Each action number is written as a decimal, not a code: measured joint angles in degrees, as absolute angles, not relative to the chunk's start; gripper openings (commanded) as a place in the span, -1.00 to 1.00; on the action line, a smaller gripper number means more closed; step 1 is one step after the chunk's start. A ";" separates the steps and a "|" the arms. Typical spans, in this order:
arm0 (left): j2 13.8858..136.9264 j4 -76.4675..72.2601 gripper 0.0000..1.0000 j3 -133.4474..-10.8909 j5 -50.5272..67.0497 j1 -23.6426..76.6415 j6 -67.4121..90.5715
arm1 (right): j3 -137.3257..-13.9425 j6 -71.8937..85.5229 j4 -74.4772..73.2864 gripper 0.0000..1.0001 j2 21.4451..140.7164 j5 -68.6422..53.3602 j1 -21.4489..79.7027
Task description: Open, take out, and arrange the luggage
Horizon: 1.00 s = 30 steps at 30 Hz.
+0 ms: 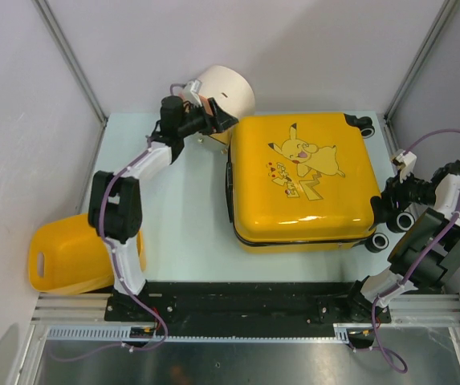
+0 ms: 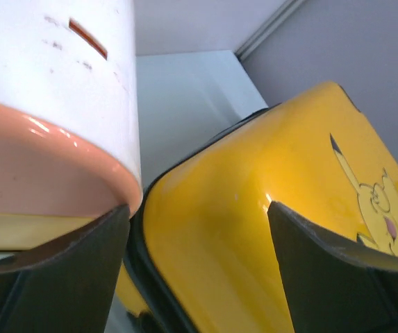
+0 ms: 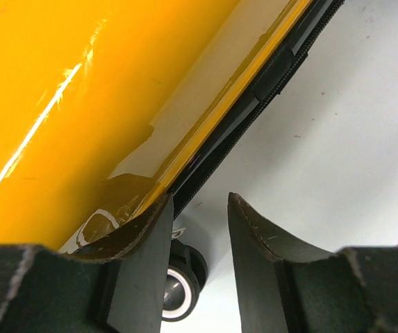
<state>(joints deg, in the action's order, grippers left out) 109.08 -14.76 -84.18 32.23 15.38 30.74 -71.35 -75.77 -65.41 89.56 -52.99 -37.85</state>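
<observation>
I saw the luggage (image 1: 302, 180) lying closed, Pikachu side up, on the right half of the table (image 1: 185, 208). My left gripper (image 2: 199, 208) stood spread wide over its far left corner, just beside the cream container (image 1: 225, 92), clasping nothing. My right gripper (image 3: 199, 201) sat partly parted at the zipper edge near a wheel (image 3: 178, 288), empty.

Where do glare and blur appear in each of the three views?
Top external view: even light, sharp, soft sheen on the luggage. Left wrist view: the close cream container looks soft, highlights on its orange band. Right wrist view: a bright glare streak crosses the yellow shell; the dark fingers blur slightly.
</observation>
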 measured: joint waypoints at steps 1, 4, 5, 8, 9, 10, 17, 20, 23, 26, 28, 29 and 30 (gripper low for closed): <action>111.26 -15.22 0.72 -86.32 32.60 15.68 31.22 | -71.35 -75.61 -65.39 -0.14 89.56 -52.97 -37.82; 116.46 -15.68 0.72 -92.01 34.28 16.82 32.25 | -71.33 -75.64 -65.47 -0.14 89.56 -52.97 -37.85; 118.13 -15.97 0.72 -93.82 34.70 17.39 32.58 | -71.33 -75.81 -65.63 -0.14 89.56 -52.97 -37.85; 121.51 -16.88 0.71 -97.49 35.42 19.11 32.71 | -71.33 -78.04 -66.52 -0.14 89.56 -52.97 -37.82; 121.82 -17.23 0.70 -97.86 35.66 19.53 32.73 | -71.33 -78.96 -66.96 -0.14 89.56 -52.95 -37.82; 121.86 -17.39 0.70 -97.86 36.16 19.88 32.71 | -71.33 -79.96 -67.35 -0.14 89.56 -52.90 -37.82; 111.90 -20.43 0.70 -84.88 34.50 19.90 29.17 | -71.35 -88.62 -69.04 -0.14 89.56 -52.05 -36.42; 100.29 -18.65 0.70 -74.67 34.39 18.85 28.32 | -71.35 -91.31 -69.21 -0.14 89.56 -52.03 -35.62; 87.64 -17.56 0.72 -66.13 36.03 19.55 28.29 | -70.59 -93.78 -69.19 -0.14 89.01 -51.90 -34.83; 76.84 -16.58 0.75 -59.02 36.38 20.08 28.03 | -68.18 -96.33 -68.88 -0.16 86.72 -51.20 -34.02; 72.29 -15.55 0.76 -55.90 36.18 19.57 28.10 | -66.24 -97.91 -69.14 -0.15 84.40 -50.15 -32.62; 70.26 -14.85 0.76 -54.11 36.10 18.79 28.29 | -65.58 -98.41 -69.19 -0.16 83.33 -49.67 -31.53; 68.42 -13.69 0.77 -52.34 35.97 17.54 28.47 | -65.01 -98.65 -69.43 -0.16 82.32 -49.21 -30.26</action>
<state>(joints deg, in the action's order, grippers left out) 68.42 -13.69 -52.34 35.97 17.54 28.47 -65.01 -98.65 -69.43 82.32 -49.21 -30.26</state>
